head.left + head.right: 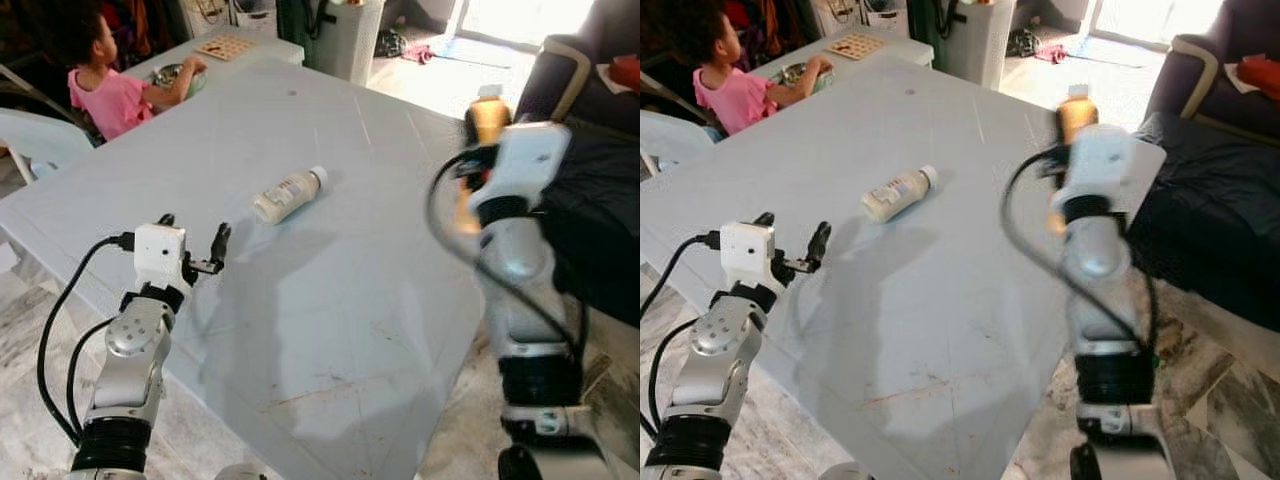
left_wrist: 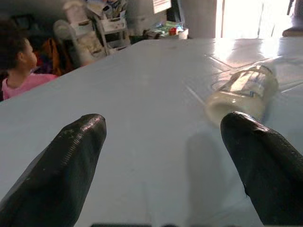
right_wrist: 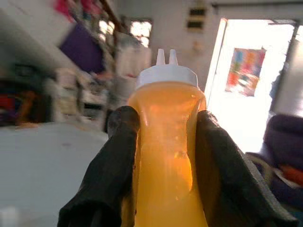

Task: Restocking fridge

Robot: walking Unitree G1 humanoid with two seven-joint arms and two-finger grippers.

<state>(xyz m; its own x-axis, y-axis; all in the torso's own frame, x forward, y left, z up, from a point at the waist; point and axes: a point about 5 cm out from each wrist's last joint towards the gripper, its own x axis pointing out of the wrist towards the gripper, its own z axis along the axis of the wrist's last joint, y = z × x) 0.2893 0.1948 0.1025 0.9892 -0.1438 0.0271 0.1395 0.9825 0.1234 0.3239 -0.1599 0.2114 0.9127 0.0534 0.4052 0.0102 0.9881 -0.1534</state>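
Note:
An orange squeeze bottle [image 3: 166, 156] with a white twin-nozzle cap stands upright between the black fingers [image 3: 118, 175] of my right gripper [image 1: 480, 165], which is shut on it and raised above the table's right edge. The bottle's top [image 1: 488, 112] shows over the wrist, blurred. A cream bottle [image 1: 288, 195] with a white cap lies on its side in the middle of the pale blue table [image 1: 330, 330]. My left gripper [image 1: 193, 240] is open low over the table's near left part, short of the lying bottle [image 2: 242, 92].
A person in a pink top [image 1: 105, 95] sits at the table's far left corner with a bowl [image 1: 172, 74] and a tray [image 1: 227, 45]. A dark sofa [image 1: 600, 170] stands close on the right. A white chair [image 1: 40, 140] is at the left.

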